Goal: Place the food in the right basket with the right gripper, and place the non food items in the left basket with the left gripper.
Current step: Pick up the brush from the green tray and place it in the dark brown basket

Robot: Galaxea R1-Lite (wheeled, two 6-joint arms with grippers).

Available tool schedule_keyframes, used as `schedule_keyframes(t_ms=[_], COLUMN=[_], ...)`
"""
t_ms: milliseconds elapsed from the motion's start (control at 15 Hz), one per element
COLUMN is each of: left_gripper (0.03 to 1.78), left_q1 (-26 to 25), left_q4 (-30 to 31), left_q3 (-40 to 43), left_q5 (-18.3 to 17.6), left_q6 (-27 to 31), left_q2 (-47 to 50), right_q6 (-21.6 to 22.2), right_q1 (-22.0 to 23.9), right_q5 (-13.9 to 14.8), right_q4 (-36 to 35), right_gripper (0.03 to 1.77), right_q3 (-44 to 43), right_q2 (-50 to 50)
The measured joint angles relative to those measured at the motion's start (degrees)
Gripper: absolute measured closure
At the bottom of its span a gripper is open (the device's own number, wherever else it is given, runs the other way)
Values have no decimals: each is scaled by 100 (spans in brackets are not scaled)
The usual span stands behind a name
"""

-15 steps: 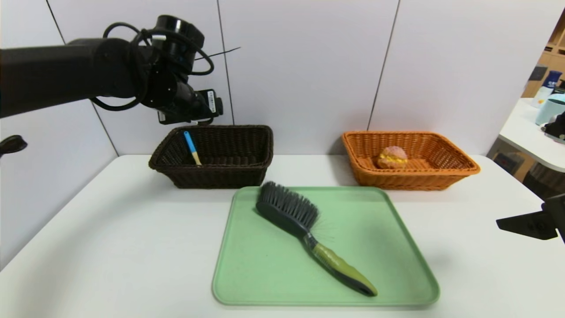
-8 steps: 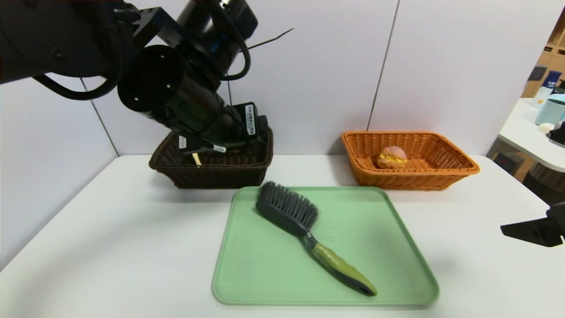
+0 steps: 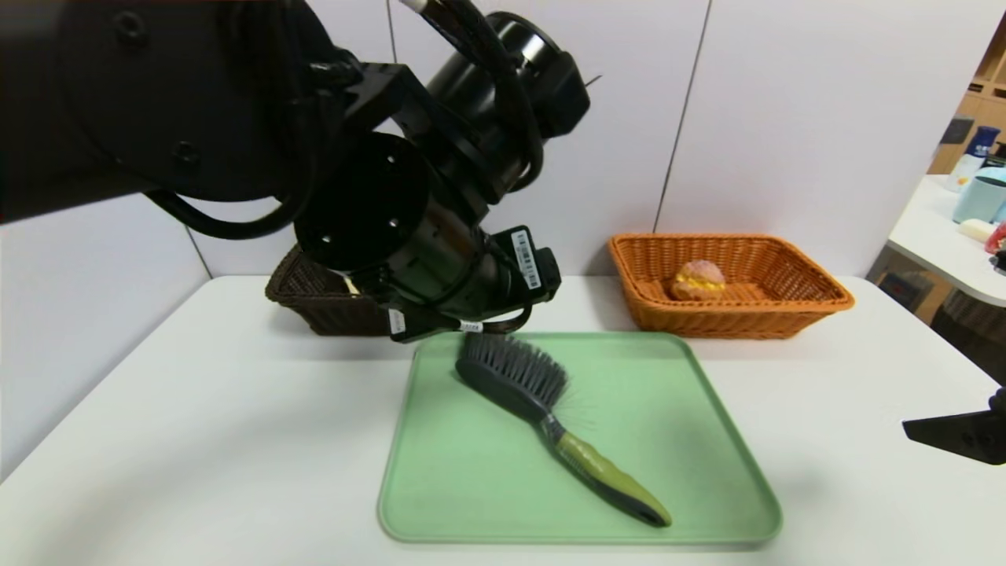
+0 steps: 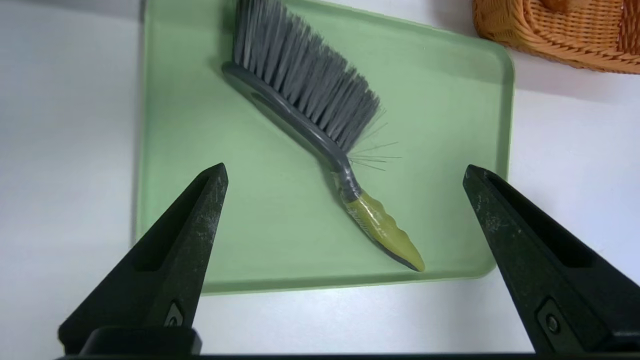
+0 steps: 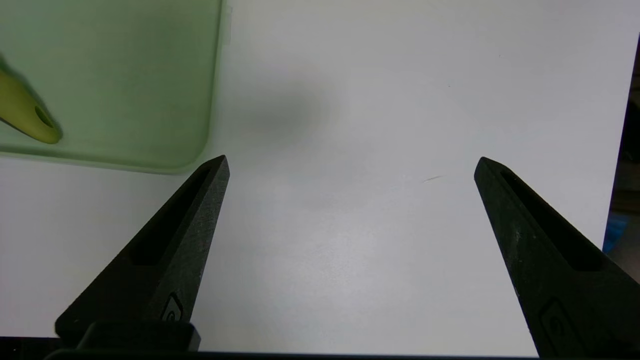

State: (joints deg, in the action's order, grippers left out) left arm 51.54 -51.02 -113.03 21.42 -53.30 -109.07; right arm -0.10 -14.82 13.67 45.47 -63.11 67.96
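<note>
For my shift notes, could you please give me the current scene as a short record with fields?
brush: lying diagonally on the green tray, bristles toward the baskets, untouched; brush
food: bun inside the orange basket
dark basket: mostly hidden behind the left arm; only part of a light handle visible inside
left claw: open, empty, above the tray, aimed at the brush
right claw: open, empty, over bare table beside the tray
remaining: brush not yet in the dark basket

Head view oblique; wrist views sharing tray [image 4: 165, 150]
</note>
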Motion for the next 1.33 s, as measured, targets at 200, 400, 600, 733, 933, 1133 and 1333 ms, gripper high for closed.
schedule_keyframes(t_ms=[200, 400, 600, 733, 933, 1133, 1333], left_gripper=[12, 12, 12, 12, 12, 12, 12], left_q1=[74, 168, 188, 188, 179, 188, 201], left_q4=[-83, -123, -124, -123, -132, -165, -176], left_q3=[0, 0, 0, -1, -9, -17, -22], left_q5=[-6, -4, -1, -17, 0, 2, 38], left_q6=[-196, -213, -246, -273, -265, -268, -266], left_q2=[-267, -553, -837, -1012, -1281, -1515, -1646], right_q6=[2, -15, -26, -17, -12, -6, -4], right_q1=[-5, -5, -9, -5, -28, -50, -48], right_q5=[-6, -9, -5, -22, -33, -68, -72], right_q4=[-2, 0, -55, -283, -341, -346, -344], right_gripper=[11, 11, 11, 11, 11, 11, 11], right_q3=[49, 107, 156, 171, 276, 485, 664], right_q2=[-79, -201, -390, -510, -674, -844, -1056])
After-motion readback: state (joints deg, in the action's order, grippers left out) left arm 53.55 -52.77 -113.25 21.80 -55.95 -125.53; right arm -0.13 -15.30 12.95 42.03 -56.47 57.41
